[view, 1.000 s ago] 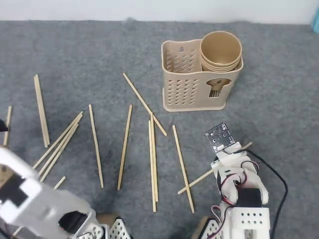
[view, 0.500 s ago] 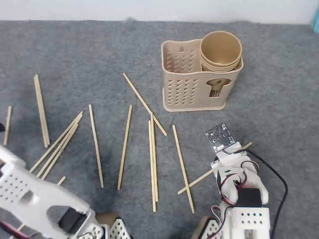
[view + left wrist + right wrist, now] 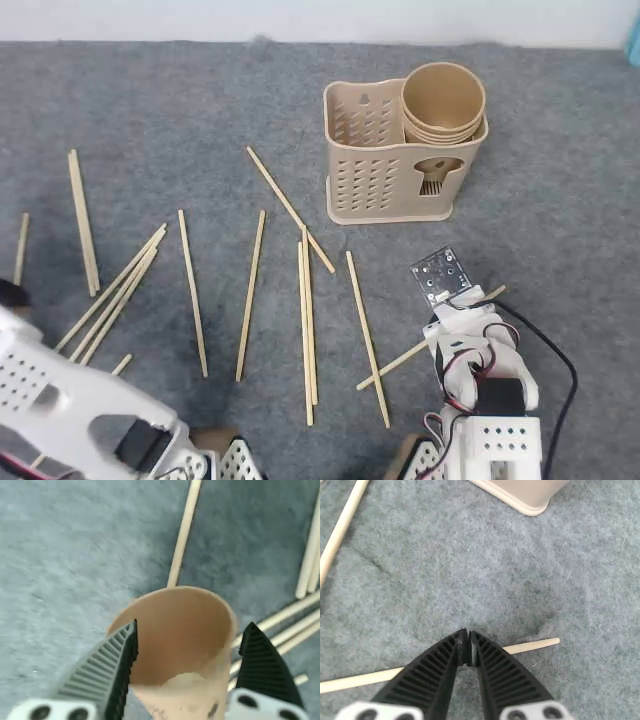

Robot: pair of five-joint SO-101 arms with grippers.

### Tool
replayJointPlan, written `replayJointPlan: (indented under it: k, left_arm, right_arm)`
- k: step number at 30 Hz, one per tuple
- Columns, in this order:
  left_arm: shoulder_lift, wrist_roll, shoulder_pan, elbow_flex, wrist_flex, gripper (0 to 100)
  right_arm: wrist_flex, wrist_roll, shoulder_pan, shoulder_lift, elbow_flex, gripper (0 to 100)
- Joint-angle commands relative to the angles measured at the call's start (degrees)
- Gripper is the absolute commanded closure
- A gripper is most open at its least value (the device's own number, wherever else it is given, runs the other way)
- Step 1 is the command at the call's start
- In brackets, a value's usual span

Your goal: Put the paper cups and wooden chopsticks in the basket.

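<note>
My left gripper (image 3: 192, 628) is open over a paper cup (image 3: 180, 642). The arm has just shifted at the far left, well apart from the basket (image 3: 380, 172), so closing on the cup comes next. My right gripper (image 3: 469, 647) has its fingers pressed together, empty.

The left arm (image 3: 60, 410) (open over a paper cup (image 3: 180, 630)) has moved down.
</note>
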Motion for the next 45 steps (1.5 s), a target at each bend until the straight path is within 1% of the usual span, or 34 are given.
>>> replayJointPlan:
  k: [1, 5, 10, 11, 13, 17, 18, 20, 23, 35, 39, 42, 45]
  left_arm:
    - [-6.77, -1.49, -0.18, 5.49, 2.29, 68]
    - [-10.20, -3.96, -0.26, 11.65, 2.29, 68]
    - [-12.84, -4.13, -0.44, 16.75, 2.29, 69]
    - [-13.10, -4.13, -0.44, 17.80, 2.29, 70]
    - [-13.36, -4.13, -0.18, 19.74, 2.29, 76]
    - [-13.01, -4.13, 0.26, 22.20, 2.29, 98]
    - [-13.01, -4.13, 0.62, 22.73, 2.29, 100]
    - [-13.01, -4.13, 0.88, 23.87, 2.29, 97]
    - [-13.01, -4.13, 1.14, 25.19, 2.20, 99]
    - [-13.63, -3.78, 2.64, 24.57, 2.20, 99]
    - [-13.63, -3.43, 2.55, 18.15, 2.20, 99]
    - [-13.63, -0.70, 2.37, 13.14, 2.20, 99]
    - [-13.63, -0.18, 2.20, 9.10, 2.20, 99]
  right_arm:
    - [0.04, 0.70, -0.48, -0.75, -0.18, 99.0]
    - [0.13, 0.70, -0.48, -0.75, -0.18, 99.0]
    - [0.04, 0.70, -0.48, -0.75, -0.18, 99.0]
    - [0.04, 0.70, -0.48, -0.75, -0.18, 99.0]
    - [0.04, 0.70, -0.48, -0.75, -0.18, 99.0]
    - [-0.04, 0.70, -0.48, -0.75, -0.18, 99.0]
    - [-0.04, 0.70, -0.48, -0.75, -0.18, 99.0]
    - [-0.04, 0.70, -0.48, -0.75, -0.18, 99.0]
    - [-0.04, 0.70, -0.48, -0.75, -0.18, 99.0]
    - [0.04, 0.70, -0.48, -0.75, -0.18, 99.0]
    - [-0.04, 0.70, -0.48, -0.75, -0.18, 99.0]
    - [-0.04, 0.70, -0.48, -0.75, -0.18, 99.0]
    - [-0.04, 0.70, -0.40, -0.75, -0.18, 99.0]
